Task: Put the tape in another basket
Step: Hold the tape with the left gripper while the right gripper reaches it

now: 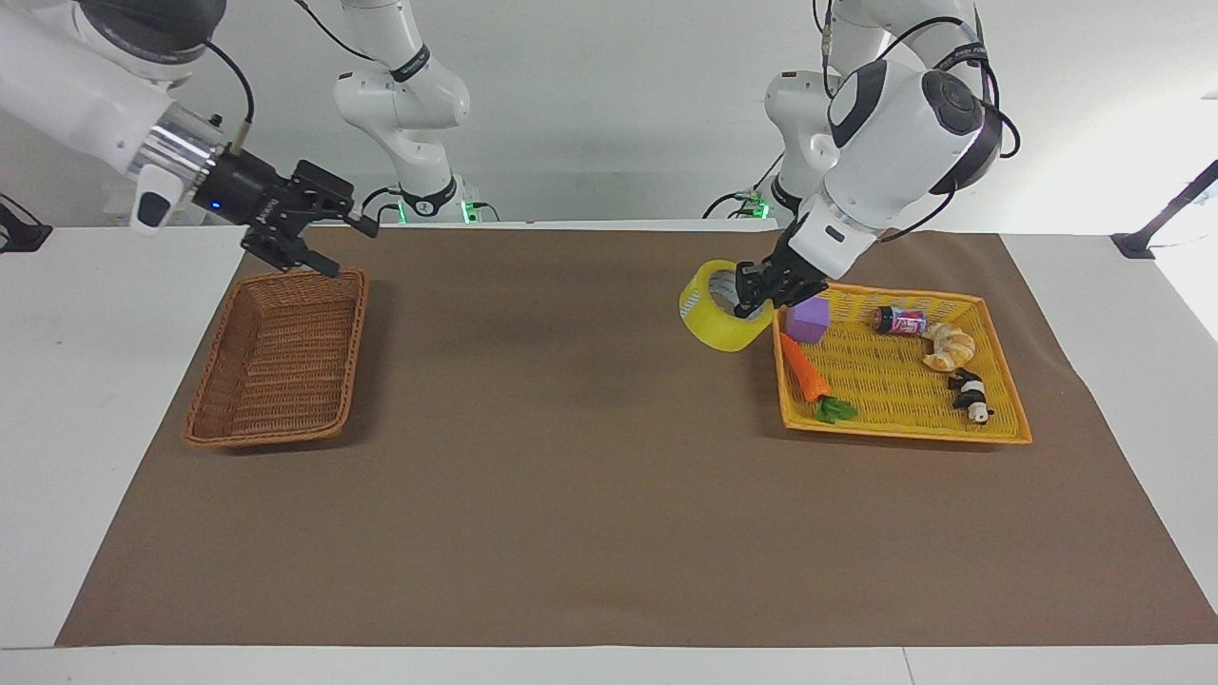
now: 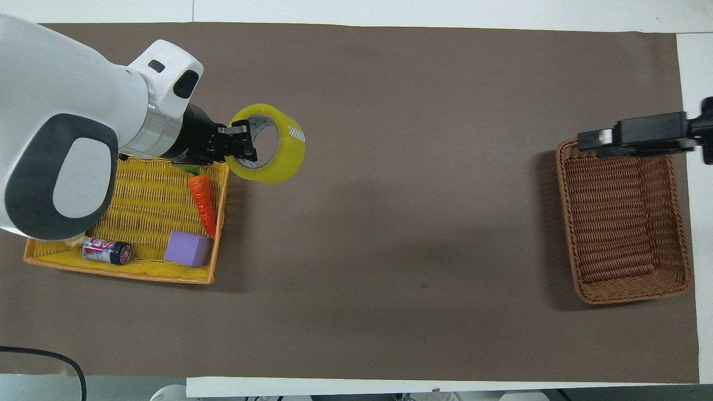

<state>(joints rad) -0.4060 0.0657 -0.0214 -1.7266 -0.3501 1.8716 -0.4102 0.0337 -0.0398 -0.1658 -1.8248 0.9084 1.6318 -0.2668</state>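
- Brown paper covers the white counter (image 1: 609,476), and everything I work with sits on it.
- My left hand (image 1: 759,290) is clamped on the tape (image 1: 718,319), one finger inside the core and one on the outer wall of the roll.
- I hold the tape up in the air over the bare brown paper, just beside the yellow tray (image 1: 899,433), on the tray's side toward the right arm's end of the counter. In the overhead view the roll (image 2: 270,146) shows as a ring with its hole facing up.
- In the yellow tray lie a purple block (image 1: 808,319), a carrot (image 1: 807,376), a small can (image 1: 899,321), a croissant (image 1: 947,345) and a little panda figure (image 1: 971,395).
- The basket (image 1: 281,357) stands well apart from the tape, toward the right arm's end of the counter, with nothing in it.
- My right hand (image 1: 324,233) hangs over the basket's rim farthest from the robots, fingers spread wide and holding nothing; from overhead it (image 2: 635,136) covers that same edge of the basket (image 2: 624,223).
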